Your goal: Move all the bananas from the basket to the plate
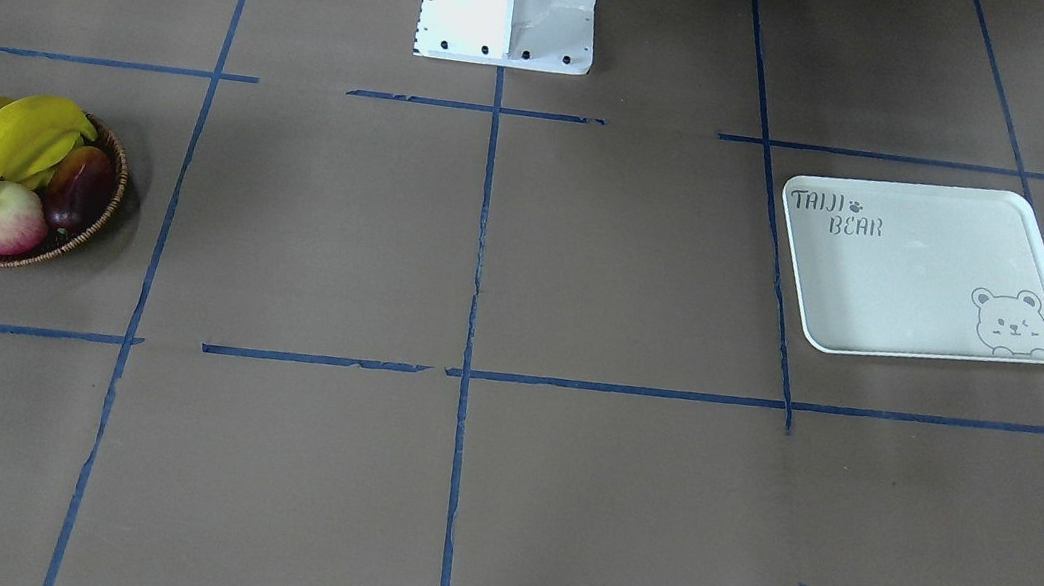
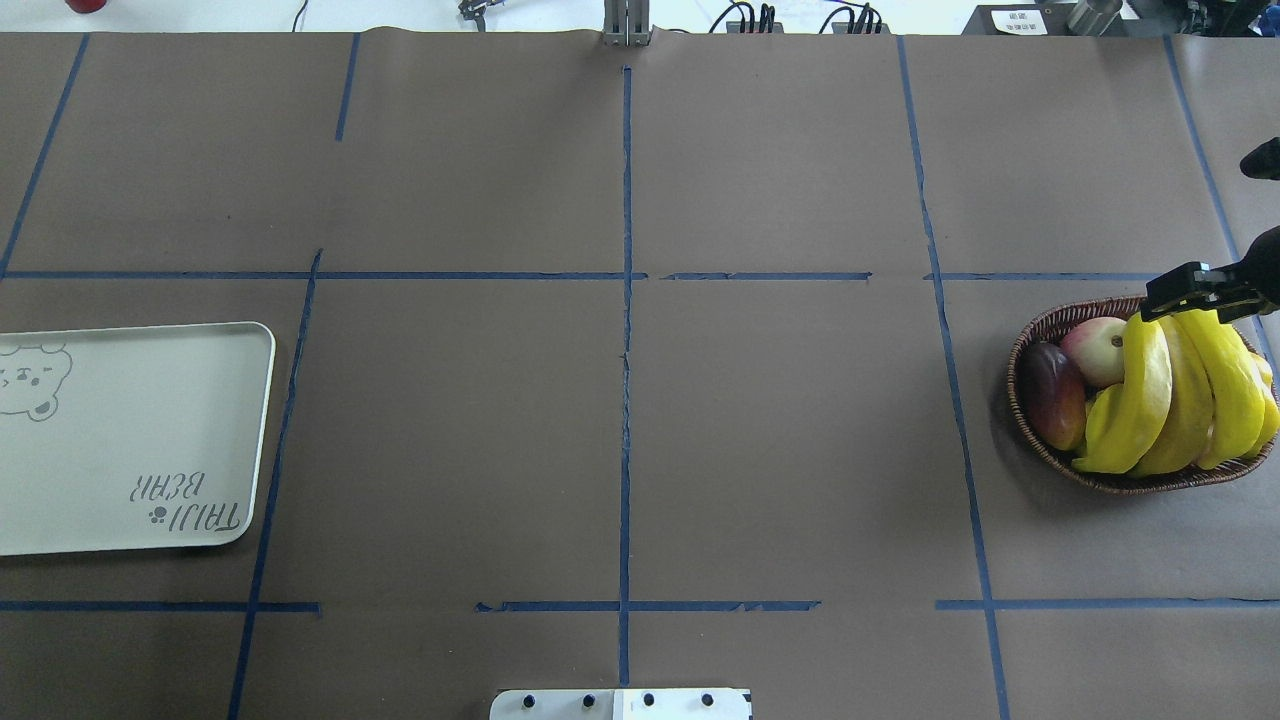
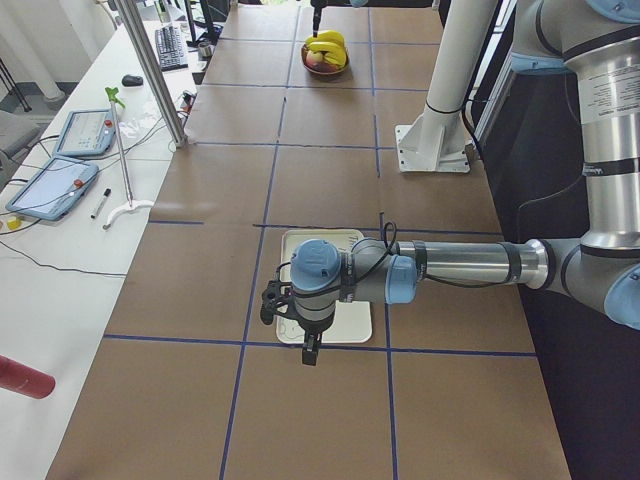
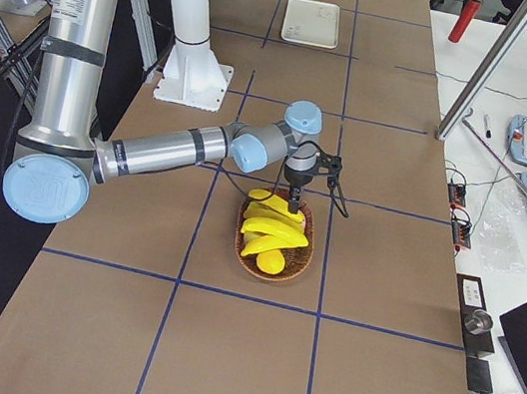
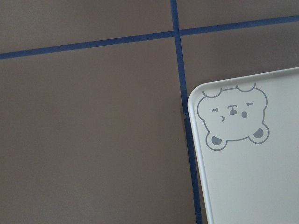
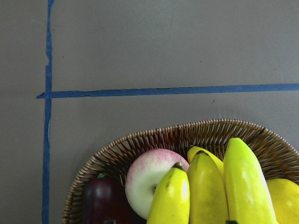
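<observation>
The long curved yellow bananas [image 2: 1170, 400] all lie heaped in the shallow oval brown wicker basket [image 2: 1030, 335] at the robot's right end of the brown paper-covered tabletop [image 2: 620, 450]. They share it with a pink-and-cream apple [image 2: 1095, 350] and a dark red fruit [image 2: 1050, 395]. The pale off-white rectangular plate [image 2: 130, 430] with the bear outline sits bare, well apart at the left end.

The right fingers [image 2: 1180, 290] hang at the bananas' stem ends, on the basket's side away from the robot. They are closing but still well open, not yet clenched on a banana. The left fingers [image 3: 312, 350] hover at the plate's edge, and their state is unclear.

The step in hand looks to be the first pick. To do it well, the right fingers should straddle one banana only, across its narrow width near the stem, and close firmly, since the skin is smooth and curved. The lift should go straight up until the banana clears the rim and the neighbouring fruit, so the basket is not dragged.
</observation>
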